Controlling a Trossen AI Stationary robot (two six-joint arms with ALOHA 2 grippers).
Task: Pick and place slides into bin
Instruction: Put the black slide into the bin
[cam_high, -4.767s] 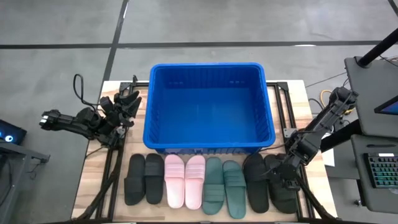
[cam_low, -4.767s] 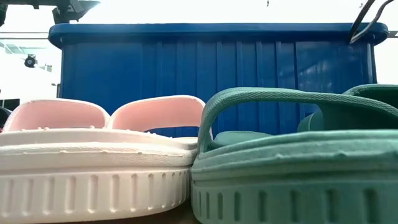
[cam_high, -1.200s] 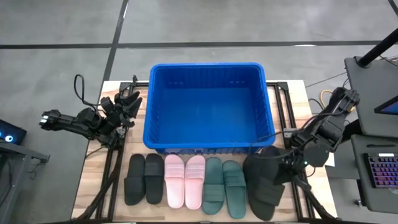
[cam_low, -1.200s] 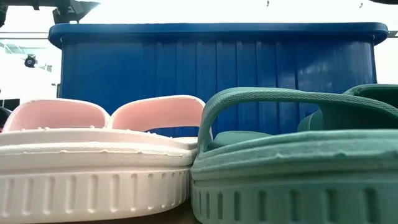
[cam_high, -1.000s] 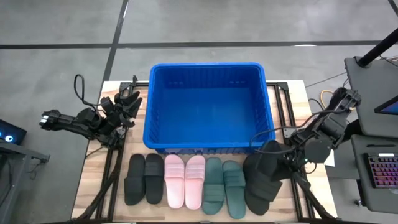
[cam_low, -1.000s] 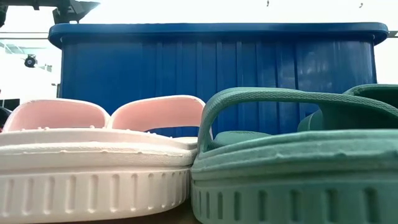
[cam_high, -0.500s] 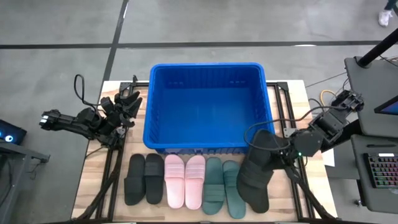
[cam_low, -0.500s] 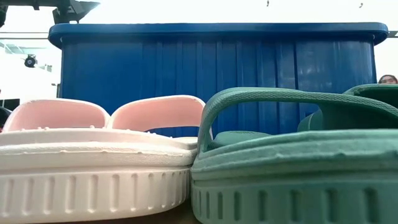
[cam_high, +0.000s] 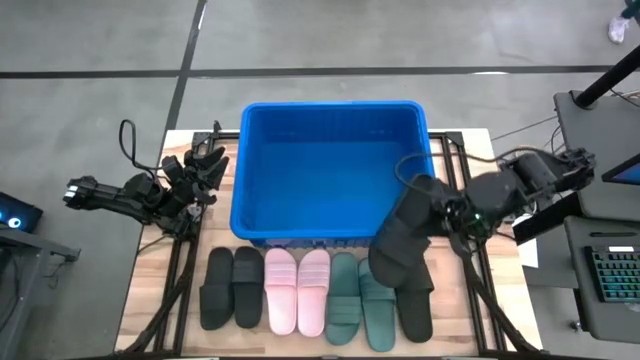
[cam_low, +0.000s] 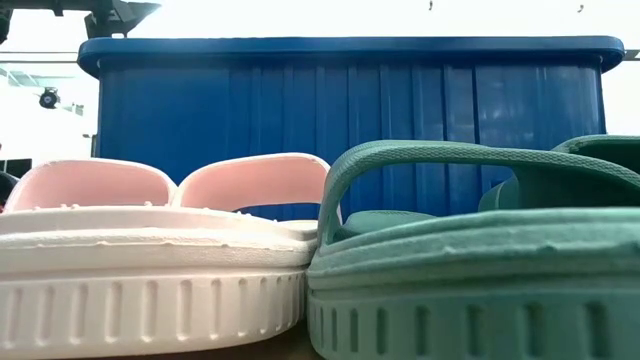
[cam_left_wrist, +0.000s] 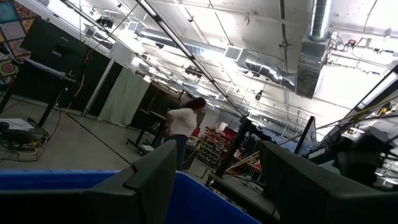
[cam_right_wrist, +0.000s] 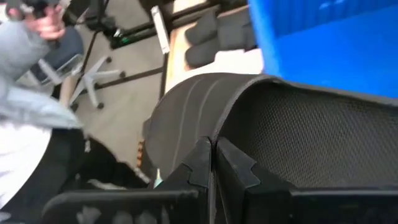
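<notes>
now our right hand (cam_high: 447, 213) pinches a black slide (cam_high: 400, 238) by its strap, hanging it over the near right corner of the blue bin (cam_high: 335, 112). our left hand (cam_high: 208, 163) waits beside the bin's left wall, fingers spread, while the other slides (cam_high: 298, 290) lie in a row on the surface (cam_high: 150, 290).

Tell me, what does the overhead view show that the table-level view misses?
Only the high view shows both arms: the right gripper holds a black slide over the bin's corner, and the left gripper waits beside it. Only the low view shows the bin's ribbed outer wall. Both show the pink slides and green slides.
</notes>
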